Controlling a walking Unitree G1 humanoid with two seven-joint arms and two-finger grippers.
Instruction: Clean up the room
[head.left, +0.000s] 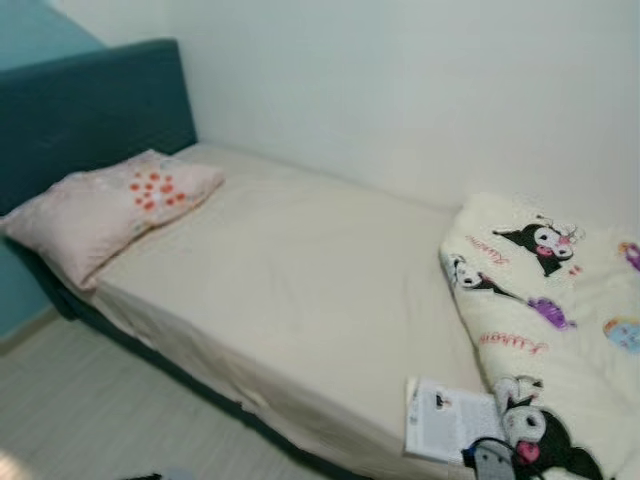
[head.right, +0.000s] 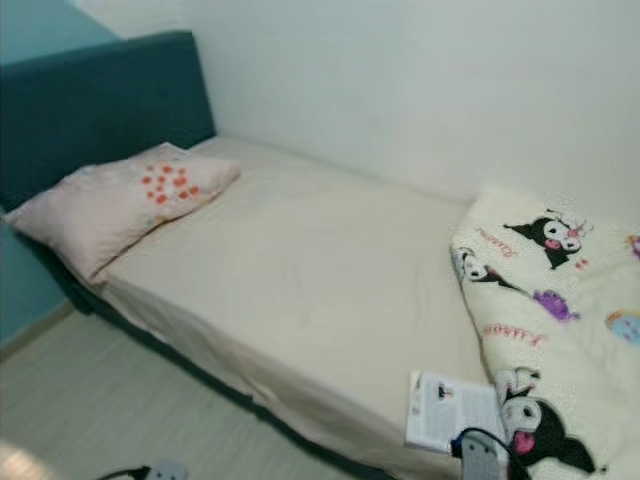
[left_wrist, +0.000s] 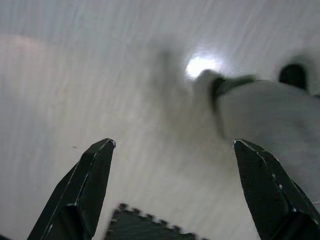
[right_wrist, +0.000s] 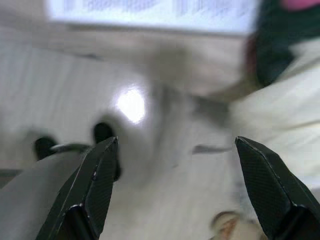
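Bed (head.left: 280, 280): pink pillow (head.left: 105, 210) at the headboard end, cartoon-print blanket (head.left: 560, 330) bunched at the other end. A printed booklet (head.left: 445, 420) lies on the mattress edge, touching the blanket.

My right gripper (right_wrist: 175, 185): fingers spread wide, grasping nothing, hanging above pale floor; booklet and blanket lie just beyond the tips.

My left gripper (left_wrist: 172, 185): also released, empty, over bare floor, well apart from the booklet.

Both head eyes look down across the cream-sheeted bed (head.left: 290, 290); each wrist camera faces the pale wooden floor (left_wrist: 100, 90) closely between black fingers (left_wrist: 82, 190).
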